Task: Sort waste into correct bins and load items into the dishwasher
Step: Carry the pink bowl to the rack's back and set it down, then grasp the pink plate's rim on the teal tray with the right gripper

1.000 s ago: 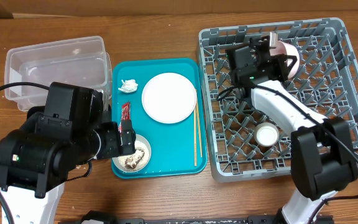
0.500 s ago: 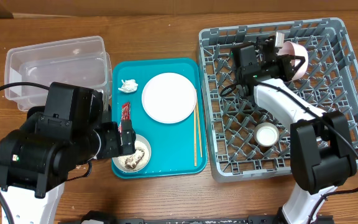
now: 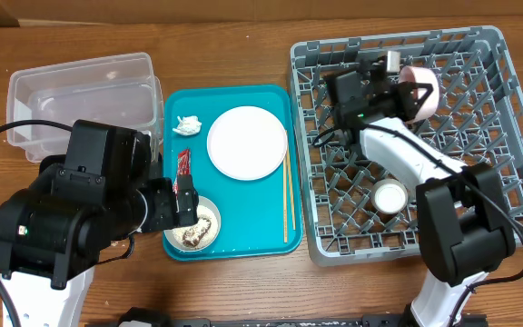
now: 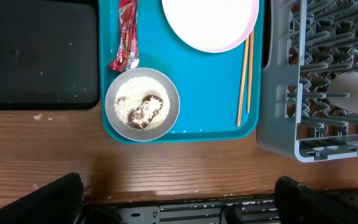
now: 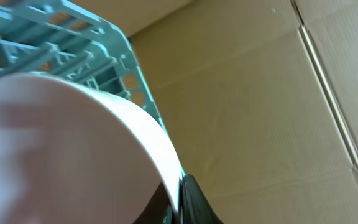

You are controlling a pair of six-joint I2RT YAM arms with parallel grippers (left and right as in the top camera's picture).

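My right gripper (image 3: 403,84) is shut on the rim of a pale pink-white bowl (image 3: 419,91), held tilted over the back of the grey dish rack (image 3: 507,136). In the right wrist view the bowl (image 5: 61,149) fills the left and one finger (image 5: 194,199) presses its rim. A white cup (image 3: 390,195) lies in the rack. My left gripper (image 4: 179,202) is open and empty above the front left of the teal tray. On the teal tray (image 3: 271,238) lie the plate (image 3: 247,143), chopsticks (image 3: 286,204), tissue (image 3: 187,124), red wrapper (image 3: 183,163) and a small bowl of rice scraps (image 3: 200,227).
The clear tub (image 3: 84,95) stands at the back left. The black tray (image 4: 39,53) shows in the left wrist view, left of the teal tray; overhead my left arm hides it. Cardboard boxes (image 5: 278,93) stand behind the rack.
My right gripper has turned and shifted the bowl slightly over the rack's back rows. The left arm and the things on the teal tray have not moved.
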